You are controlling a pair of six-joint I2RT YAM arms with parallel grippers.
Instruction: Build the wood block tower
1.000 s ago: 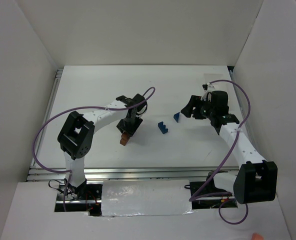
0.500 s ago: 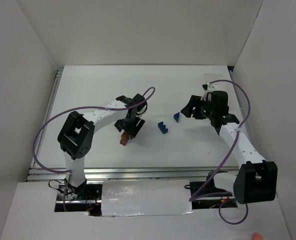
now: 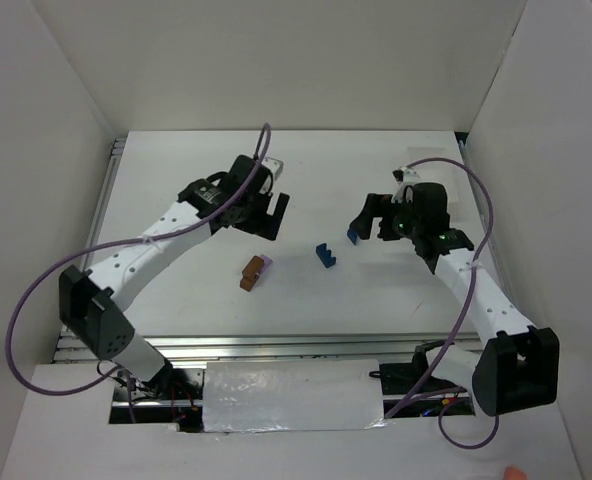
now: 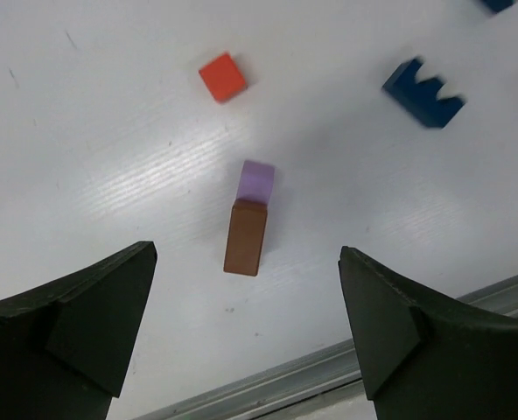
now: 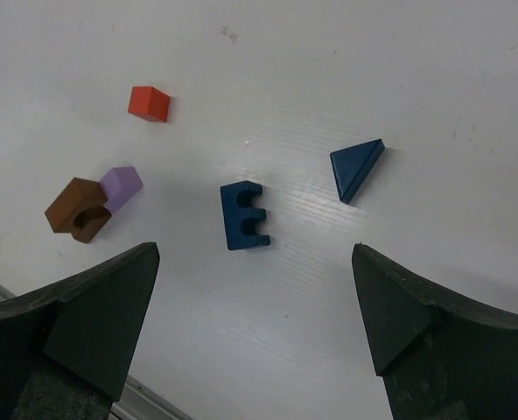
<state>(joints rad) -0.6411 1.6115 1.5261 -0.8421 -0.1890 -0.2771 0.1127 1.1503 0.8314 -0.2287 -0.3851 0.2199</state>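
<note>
Left hand (image 3: pixel 266 218) has lifted back off the brown block (image 4: pixel 245 238); jaws spread wide, empty. Right hand (image 3: pixel 371 225) is also released, over the blue triangle (image 5: pixel 357 168). We see brown touching the purple block (image 4: pixel 257 181) flat on the counter (image 3: pixel 376 295), with the red cube (image 4: pixel 222 77) and blue notched block (image 5: pixel 244 215) apart. Our read: nothing stacked, whole tower left.

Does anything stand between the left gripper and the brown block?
Nothing visible does. The left gripper hangs open above the table, and the brown block lies uncovered below it; only the purple block touches its far end.
</note>
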